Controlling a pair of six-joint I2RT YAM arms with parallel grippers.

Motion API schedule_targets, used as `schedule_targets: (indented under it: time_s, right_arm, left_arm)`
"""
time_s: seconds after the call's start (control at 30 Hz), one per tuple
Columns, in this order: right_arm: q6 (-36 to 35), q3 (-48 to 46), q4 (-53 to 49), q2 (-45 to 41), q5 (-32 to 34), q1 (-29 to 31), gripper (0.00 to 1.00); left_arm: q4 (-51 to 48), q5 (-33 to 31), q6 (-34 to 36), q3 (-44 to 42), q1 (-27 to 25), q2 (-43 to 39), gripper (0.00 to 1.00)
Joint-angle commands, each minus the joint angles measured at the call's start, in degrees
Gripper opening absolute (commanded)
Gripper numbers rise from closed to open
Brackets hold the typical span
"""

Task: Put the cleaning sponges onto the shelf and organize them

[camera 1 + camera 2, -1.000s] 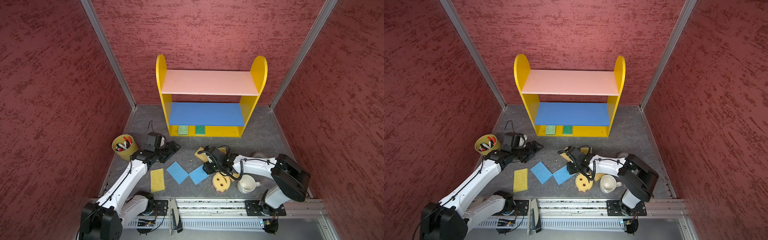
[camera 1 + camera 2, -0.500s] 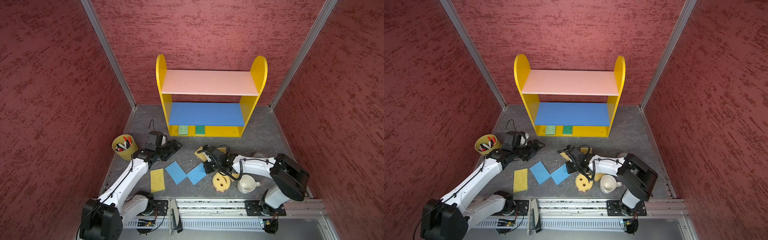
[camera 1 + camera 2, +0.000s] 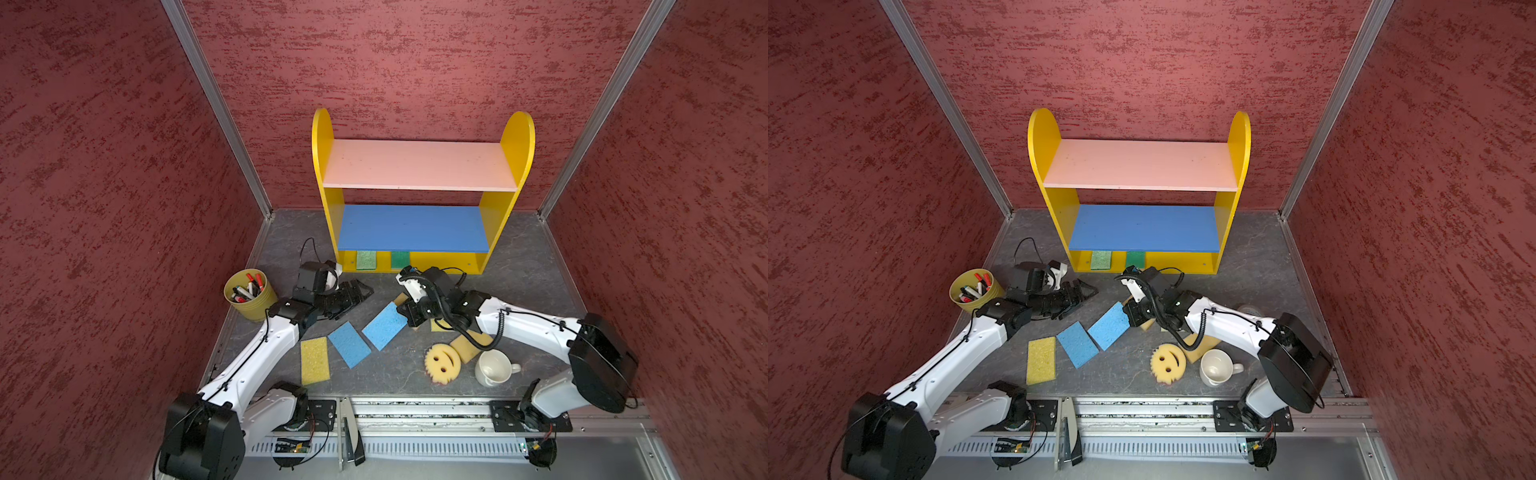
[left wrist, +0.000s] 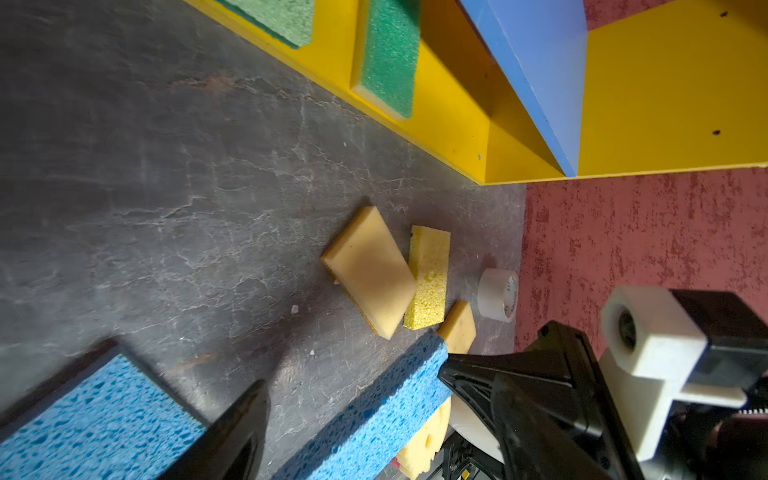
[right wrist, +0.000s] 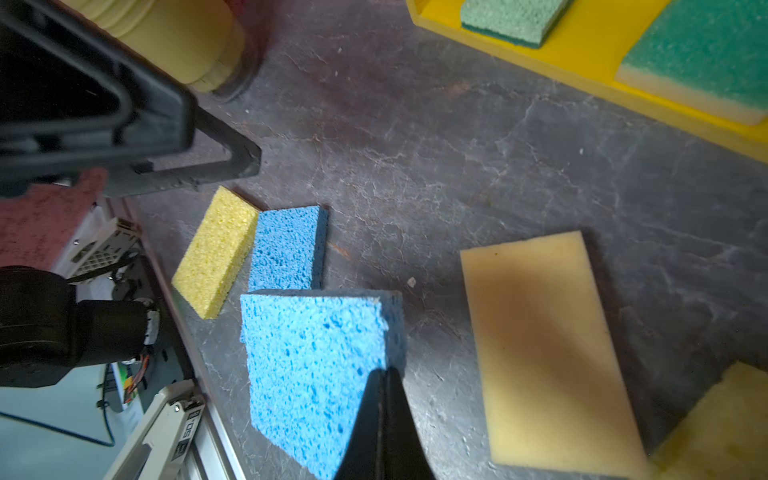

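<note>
**Risks, L to R.** L gripper [image 3: 356,291] hangs w/ jaws spread and nothing in it, over the tabletop [image 3: 519,266] just in front of the L front corner of the shelf [image 3: 415,166]. It sits close to the likely path of R gripper [image 5: 384,376], so the arms could clash if both move at once.

R gripper is clenched on one corner of the raised blue sponge [image 3: 384,326]. That sponge tilts up, w/ its far end low beside the flat blue sponge [image 3: 350,344].
- A corner pinch on soft foam is a weak hold. The sponge may droop, twist or slip out on the way.
- Its low end could drag the flat blue one, poss. also the yellow sponge [image 3: 315,360] just beside that.
- The gap under the blue board is low, so a drooping sponge may catch the board edge.
- R arm's cable loops over a tan sponge [image 3: 471,347] near the smiley sponge [image 3: 442,362] and could snag it.

**Containers.**
- Marker cup [image 3: 249,296], near tabletop's L edge: upright, markers inside.
- Shelf, mid back edge: pink and blue boards bare. Base holds two green sponges [image 3: 366,259] on its L half, side by side, not touching.
- Mug [image 3: 494,368], near front edge, R side: empty.
</note>
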Motion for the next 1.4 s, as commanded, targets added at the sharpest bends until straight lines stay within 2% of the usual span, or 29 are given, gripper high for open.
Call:
schedule_targets:
  time_s: [0.0,0.2,0.37,0.43,0.57,0.67,0.7,0.83,0.9,1.03,1.2,1.37]
  right_arm:
    - [-4.2,1.8,0.0,-2.1,-8.7,-2.2,0.0]
    - [-4.7,3.1,2.5,-2.6,-14.9,-4.7,0.0]
    - [-3.5,4.5,4.0,-1.0,-16.9,-6.2,0.0]
    - [-2.5,4.1,6.2,-0.7,-17.6,-6.9,0.0]
    - [-0.1,3.6,9.2,0.0,-19.1,-7.9,0.0]
    - [1.5,2.7,11.4,0.2,-18.5,-8.3,0.0]
    - [2.5,2.1,12.4,0.1,-18.4,-8.4,0.03]
    - [6.8,-1.5,18.2,-0.9,-17.7,-8.6,0.43]
    - [9.8,-4.4,21.8,-2.0,-16.4,-8.8,0.57]
    - [19.1,-12.2,34.0,-4.8,-15.9,-9.0,0.65]
    - [32.2,-20.5,52.4,-4.5,-18.9,-8.3,0.66]
    - [32.9,-20.2,55.9,-1.6,-16.7,-3.1,0.67]
  left_arm:
    - [3.4,4.8,3.7,-0.8,-0.8,0.0,0.86]
    - [3.9,6.7,4.8,0.5,-4.3,2.3,0.88]
    - [9.1,9.4,2.8,0.5,-7.3,6.1,0.77]
    - [11.5,10.3,1.8,0.4,-8.4,7.3,0.65]
    - [11.9,10.2,1.0,1.5,-9.3,9.0,0.28]
    - [13.3,10.3,-0.1,1.5,-9.7,9.5,0.13]
    - [13.5,10.2,-0.5,1.6,-9.8,9.5,0.11]
    - [17.2,9.8,-3.0,0.8,-9.8,8.8,0.1]
    - [18.1,9.3,-3.7,1.1,-9.8,8.4,0.09]
    - [19.8,6.5,-5.2,1.5,-9.8,7.1,0.08]
    - [20.6,0.8,-6.0,1.5,-10.0,4.4,0.08]
    - [21.4,-3.7,-7.4,0.3,-10.1,1.8,0.08]
